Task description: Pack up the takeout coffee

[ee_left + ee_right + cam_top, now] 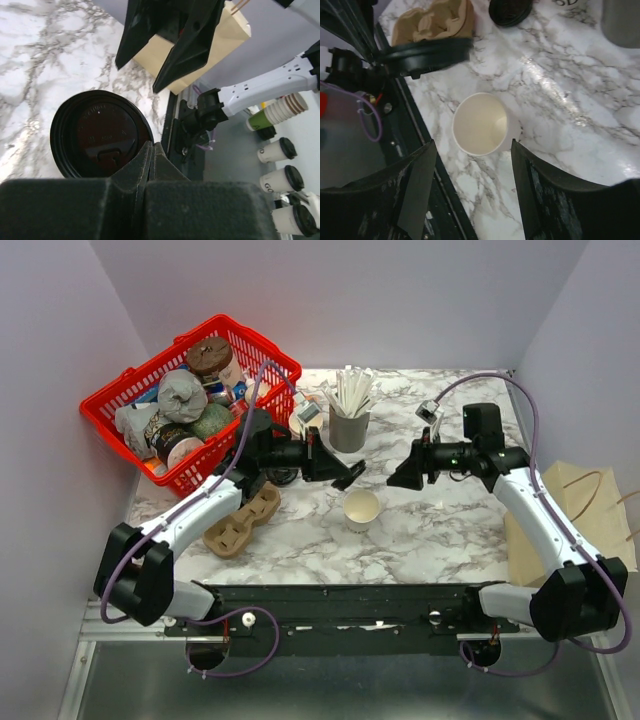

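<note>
Arms are meeting over a marble table (450, 532), with a brown paper bag (572, 502) lying out past the right arm's outer side. The right gripper (397, 478) is hanging wide open and empty. In its wrist view the cup (480, 125) is showing below it, framed between its two spread fingers. The cream cup is standing upright on the table, uncovered.

The left gripper (350, 473), pointing toward its partner, is pinching tight on the rim of the black lid (97, 135). It is holding the lid raised off the table, beside the cup and not on it.

The cup is looking empty inside, so it is probably weighing almost nothing. Its thin paper walls are likely to buckle under a hard squeeze, and a sideways nudge could tip it. A gentle hold around the body, below the rolled rim, seems the safest place.

The lid is stiff, slick plastic and could swivel in an edge pinch, so it likely needs setting down level and pressing evenly.
</note>
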Motion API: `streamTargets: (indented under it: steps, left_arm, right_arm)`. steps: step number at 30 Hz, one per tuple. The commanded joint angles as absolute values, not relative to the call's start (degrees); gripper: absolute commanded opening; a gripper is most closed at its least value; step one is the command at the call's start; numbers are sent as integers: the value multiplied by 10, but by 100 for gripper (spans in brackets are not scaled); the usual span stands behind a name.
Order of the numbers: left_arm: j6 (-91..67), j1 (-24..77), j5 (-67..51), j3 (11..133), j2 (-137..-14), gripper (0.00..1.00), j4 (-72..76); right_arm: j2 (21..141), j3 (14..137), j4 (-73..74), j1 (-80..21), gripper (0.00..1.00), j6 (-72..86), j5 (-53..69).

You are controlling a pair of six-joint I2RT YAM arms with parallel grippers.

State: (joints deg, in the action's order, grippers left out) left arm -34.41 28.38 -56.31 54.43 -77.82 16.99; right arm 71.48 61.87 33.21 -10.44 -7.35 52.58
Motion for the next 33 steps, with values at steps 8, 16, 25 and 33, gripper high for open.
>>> streamTargets:
  steps: [8, 16, 25, 33]
  left_arm:
    - [-446, 337, -564, 458, -798, 0, 363]
    - [-452, 350, -548, 454, -835, 0, 378]
    - [-474, 348, -562, 458, -882, 0, 391]
    - [-514, 333, -568, 456, -907, 0, 431]
  right_arm:
    - [715, 562, 260, -105, 72, -35, 602]
    - [715, 559, 258, -105, 72, -47, 594]
    - [722, 549, 255, -105, 72, -51, 582]
    - [720, 548, 258, -105, 72, -62, 566]
